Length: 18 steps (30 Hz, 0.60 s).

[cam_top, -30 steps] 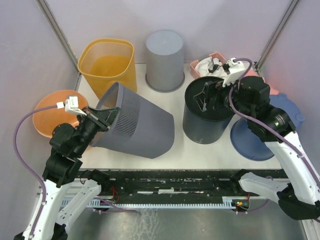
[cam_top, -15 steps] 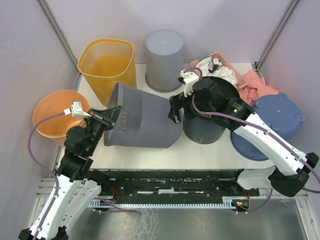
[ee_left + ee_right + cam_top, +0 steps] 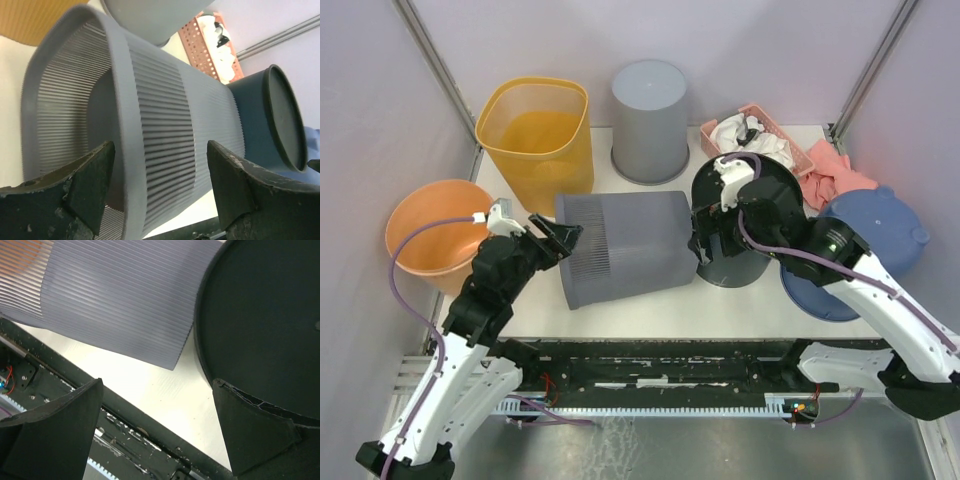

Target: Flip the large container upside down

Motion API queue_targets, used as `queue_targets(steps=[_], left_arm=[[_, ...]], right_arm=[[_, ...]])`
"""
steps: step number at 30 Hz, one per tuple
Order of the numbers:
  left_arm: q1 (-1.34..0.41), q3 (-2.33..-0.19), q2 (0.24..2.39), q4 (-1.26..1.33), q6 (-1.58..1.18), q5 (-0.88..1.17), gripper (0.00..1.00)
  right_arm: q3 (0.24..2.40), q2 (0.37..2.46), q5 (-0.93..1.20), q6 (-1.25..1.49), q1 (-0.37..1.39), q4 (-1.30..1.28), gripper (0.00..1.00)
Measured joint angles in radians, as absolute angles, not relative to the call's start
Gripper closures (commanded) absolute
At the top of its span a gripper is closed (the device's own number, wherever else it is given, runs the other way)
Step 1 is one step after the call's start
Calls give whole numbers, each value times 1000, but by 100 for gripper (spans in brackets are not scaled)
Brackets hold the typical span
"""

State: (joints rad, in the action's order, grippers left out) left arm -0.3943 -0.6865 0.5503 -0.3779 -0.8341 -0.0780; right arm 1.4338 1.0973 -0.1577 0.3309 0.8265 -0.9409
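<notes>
Half done with the large container (image 3: 625,245). Tipped over and lying on its side in the middle of the table (image 3: 650,305), open mouth to the left, flat bottom to the right, just beside the dark round bin (image 3: 732,270). Not upside down yet. Left to do: mouth down flat onto the table, bottom up on top. Nothing squeezed by the left gripper (image 3: 558,236), spread open at the mouth with the rim in between its two fingers. Nothing held by the right gripper (image 3: 157,390) either, spread wide and hanging over the gap between the ribbed side and the dark bin. Probably needs a fresh grab on the rim, or a push from the bottom end, to finish the turn. Not much room on the right, so maybe a bump into the dark bin on the way over.
</notes>
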Motion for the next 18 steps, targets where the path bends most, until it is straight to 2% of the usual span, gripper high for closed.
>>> queue_targets(steps=[9, 18], left_arm=[[-394, -860, 600, -554, -707, -141, 18], [-394, -897, 599, -635, -663, -158, 18]], right_arm=[[1439, 1235, -122, 335, 828, -919, 1], [1496, 1382, -338, 374, 823, -916, 1]])
